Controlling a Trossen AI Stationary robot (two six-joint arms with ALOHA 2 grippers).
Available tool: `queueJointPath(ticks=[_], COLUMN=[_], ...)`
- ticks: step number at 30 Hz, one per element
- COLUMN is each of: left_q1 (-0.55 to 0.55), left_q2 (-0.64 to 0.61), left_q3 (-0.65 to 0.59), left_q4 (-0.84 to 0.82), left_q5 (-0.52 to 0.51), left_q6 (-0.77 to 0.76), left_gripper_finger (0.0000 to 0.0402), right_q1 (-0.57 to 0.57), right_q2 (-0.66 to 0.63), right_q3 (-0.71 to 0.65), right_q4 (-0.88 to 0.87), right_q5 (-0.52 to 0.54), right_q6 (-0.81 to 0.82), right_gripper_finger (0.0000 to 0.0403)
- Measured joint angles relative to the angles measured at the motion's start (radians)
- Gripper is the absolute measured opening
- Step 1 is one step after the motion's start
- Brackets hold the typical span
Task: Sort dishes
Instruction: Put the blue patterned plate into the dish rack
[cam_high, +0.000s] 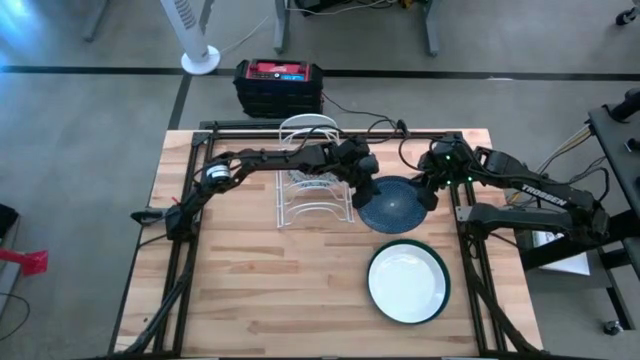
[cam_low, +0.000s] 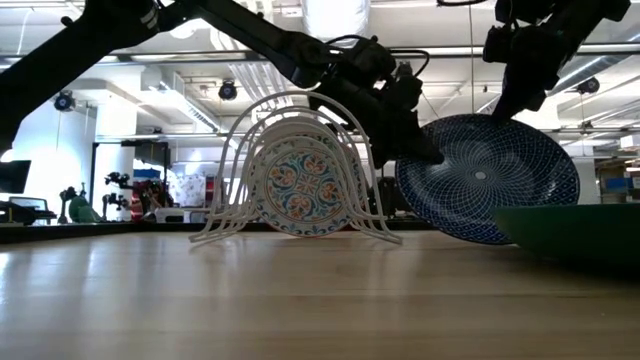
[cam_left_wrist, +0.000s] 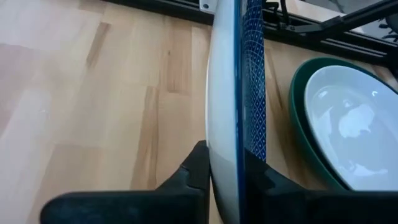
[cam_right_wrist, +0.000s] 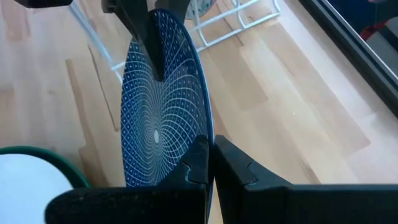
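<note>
I have the blue plate (cam_high: 395, 207) held up off the counter (cam_high: 260, 290) between both arms, just beside the rack (cam_high: 312, 190). Left gripper (cam_left_wrist: 225, 171) jaws pinch its rack-side rim; right gripper (cam_right_wrist: 210, 163) jaws are clamped on the far rim.

White lettering "TROSSEN" on the dark right arm (cam_high: 540, 196), right side of the table. Nothing else legible; the far red-topped black box's (cam_high: 279, 84) label is unreadable.
</note>
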Motion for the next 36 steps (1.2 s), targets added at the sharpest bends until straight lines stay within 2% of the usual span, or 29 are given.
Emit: queueJointPath(ticks=[5,8,19,25,31,36], left_q1=[-0.001,-0.002,-0.03,-0.038,-0.04,-0.04], left_q2=[-0.001,-0.001,-0.005,-0.005,-0.005,-0.005], left_q3=[0.0,0.002,0.003,0.003,0.003,0.003], left_q4=[0.007,0.011,0.031,0.058,0.062,0.064], left_q5=[-0.001,-0.007,-0.033,-0.039,-0.044,-0.05], left_q6=[0.016,0.023,0.083,0.089,0.099,0.099], left_gripper_finger=[0.0021,0.0021,0.002,0.0017,0.0017,0.0017], right_q1=[0.001,0.001,-0.001,-0.001,-0.001,0.0], right_q2=[-0.019,-0.028,-0.026,0.013,0.07,0.11], right_q3=[0.0,0.0,-0.001,-0.002,-0.005,-0.008], right_q4=[-0.002,-0.005,-0.087,-0.112,-0.118,-0.117], right_q5=[0.0,-0.001,-0.08,-0.134,-0.179,-0.182], right_q6=[0.027,0.062,0.107,0.104,0.08,0.043], right_gripper_finger=[0.0002,0.0018,0.0149,0.0196,0.021,0.0185])
